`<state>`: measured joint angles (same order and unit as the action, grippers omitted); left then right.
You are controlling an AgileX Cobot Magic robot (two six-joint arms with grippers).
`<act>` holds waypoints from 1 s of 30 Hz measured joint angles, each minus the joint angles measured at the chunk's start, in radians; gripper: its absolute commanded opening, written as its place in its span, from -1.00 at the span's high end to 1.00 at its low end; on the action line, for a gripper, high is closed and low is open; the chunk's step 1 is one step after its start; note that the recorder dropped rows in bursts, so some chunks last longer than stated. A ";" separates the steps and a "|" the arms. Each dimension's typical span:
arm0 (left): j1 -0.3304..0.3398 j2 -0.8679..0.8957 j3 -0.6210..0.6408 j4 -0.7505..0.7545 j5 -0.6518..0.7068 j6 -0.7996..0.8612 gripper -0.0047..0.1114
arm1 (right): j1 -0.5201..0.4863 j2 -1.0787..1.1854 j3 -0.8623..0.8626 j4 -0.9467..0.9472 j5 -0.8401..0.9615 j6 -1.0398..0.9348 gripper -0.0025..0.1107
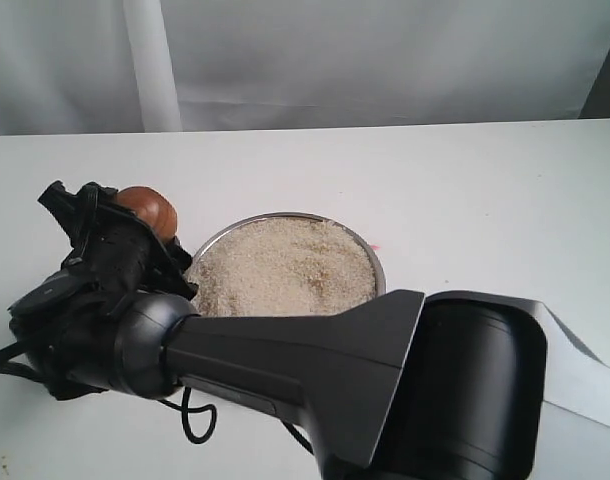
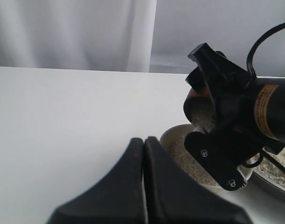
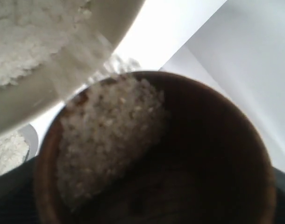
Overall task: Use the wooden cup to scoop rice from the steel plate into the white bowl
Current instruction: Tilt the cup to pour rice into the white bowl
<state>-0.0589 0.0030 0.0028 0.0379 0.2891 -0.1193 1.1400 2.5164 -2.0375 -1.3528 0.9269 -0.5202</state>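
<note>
Right wrist view: wood cup (image 3: 203, 140) is tipped over the white bowl (image 3: 63, 79) & rice (image 3: 105, 135) slides out. Bowl has some rice in it, cup isn't empty yet, plate (image 1: 285, 214) is v. full, so lots left I think. Cup mouth faces down at bowl, its long way slanted. R claw (image 1: 125, 240) grips the cup. L claw (image 2: 143, 142) is pinched closed on nothing, over the tabletop (image 2: 63, 116)

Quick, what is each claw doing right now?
Left gripper: shut, empty.
Right gripper: shut on the cup, tipping rice.
</note>
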 measured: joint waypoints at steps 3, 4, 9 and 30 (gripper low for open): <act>0.000 0.000 0.000 0.000 0.000 0.000 0.92 | 0.000 0.000 0.000 0.000 0.009 -0.016 0.96; 0.000 0.000 0.000 0.000 0.000 0.000 0.92 | 0.002 0.000 0.000 -0.002 0.014 -0.025 0.96; 0.000 0.000 0.000 0.000 0.000 0.000 0.92 | 0.009 0.000 0.022 -0.049 0.038 -0.072 0.96; 0.000 0.000 0.000 0.000 0.000 0.000 0.92 | 0.049 0.000 0.051 -0.198 0.079 -0.086 0.96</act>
<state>-0.0589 0.0030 0.0028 0.0379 0.2891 -0.1193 1.1894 2.5164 -1.9862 -1.5510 1.0058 -0.6059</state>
